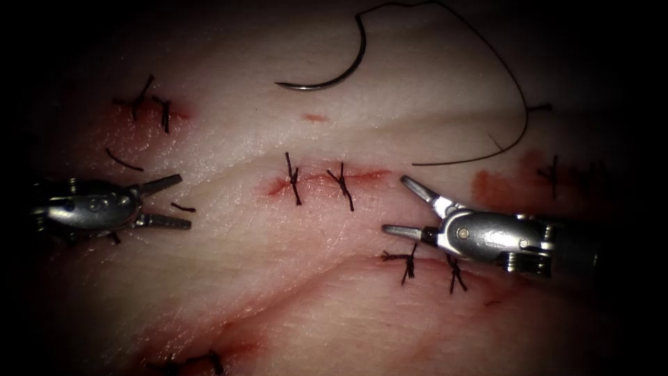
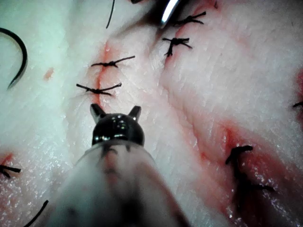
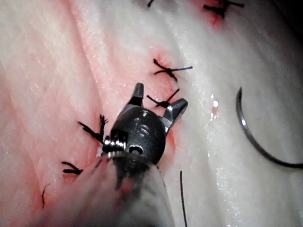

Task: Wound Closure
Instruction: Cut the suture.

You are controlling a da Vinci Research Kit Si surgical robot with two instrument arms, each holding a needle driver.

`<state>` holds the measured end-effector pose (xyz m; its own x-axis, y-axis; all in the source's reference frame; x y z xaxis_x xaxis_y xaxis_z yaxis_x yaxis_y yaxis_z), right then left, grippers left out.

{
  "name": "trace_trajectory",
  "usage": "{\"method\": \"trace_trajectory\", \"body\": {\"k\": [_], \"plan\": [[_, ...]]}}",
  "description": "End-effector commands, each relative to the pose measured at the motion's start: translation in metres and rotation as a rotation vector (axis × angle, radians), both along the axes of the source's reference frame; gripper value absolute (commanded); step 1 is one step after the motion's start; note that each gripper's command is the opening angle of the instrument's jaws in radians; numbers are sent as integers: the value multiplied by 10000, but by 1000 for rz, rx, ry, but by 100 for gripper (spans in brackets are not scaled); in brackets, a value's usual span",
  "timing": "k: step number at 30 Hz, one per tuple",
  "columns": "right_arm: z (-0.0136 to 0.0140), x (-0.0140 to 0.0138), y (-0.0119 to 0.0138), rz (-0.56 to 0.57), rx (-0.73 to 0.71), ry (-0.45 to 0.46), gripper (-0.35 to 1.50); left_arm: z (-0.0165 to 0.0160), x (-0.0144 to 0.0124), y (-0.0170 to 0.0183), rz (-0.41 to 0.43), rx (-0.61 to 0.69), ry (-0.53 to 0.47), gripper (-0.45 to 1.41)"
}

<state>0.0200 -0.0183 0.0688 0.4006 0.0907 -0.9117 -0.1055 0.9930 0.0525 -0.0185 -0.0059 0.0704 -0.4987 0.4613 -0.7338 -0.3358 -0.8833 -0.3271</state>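
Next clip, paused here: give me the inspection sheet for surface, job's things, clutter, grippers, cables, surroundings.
Surface: tissue, red fluid in patches.
Job's things: cut crossed by two knotted stitches; needle lying free on the tissue above the cut, not in it; thread looping from the needle, held by neither tool.
Clutter: cut ends of thread near the left tool; other tied stitches around.
Grippers: left tool open, holding nothing; right tool open, holding nothing.
Cables: nothing seen.
Surroundings: dark.

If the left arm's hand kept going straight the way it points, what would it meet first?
Probably the short cut end of thread lying just ahead of the open, empty left hand, then the stitched cut; height above the tissue is unclear.
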Motion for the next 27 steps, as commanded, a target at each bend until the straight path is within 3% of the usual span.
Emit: {"method": "trace_trajectory", "body": {"k": [1,5,7,10,18,23,27], "plan": [[0,8,2,-32,24,11,133,-2,-18,8,9,-26,-65,64],[-2,-1,0,-43,113,13,111,-28,-52,33,54,-101,-194,73],[-2,-7,0,-47,150,8,111,-33,-58,39,66,-113,-215,74],[-5,-21,-2,-72,208,-9,114,-36,-60,43,78,-120,-219,74],[-21,-43,7,-90,226,-3,101,-39,-57,37,84,-129,-223,69],[-30,-39,9,-86,185,13,103,-38,-53,31,82,-118,-228,69],[-41,-37,13,-70,154,35,114,-32,-51,26,75,-105,-230,69]]}}
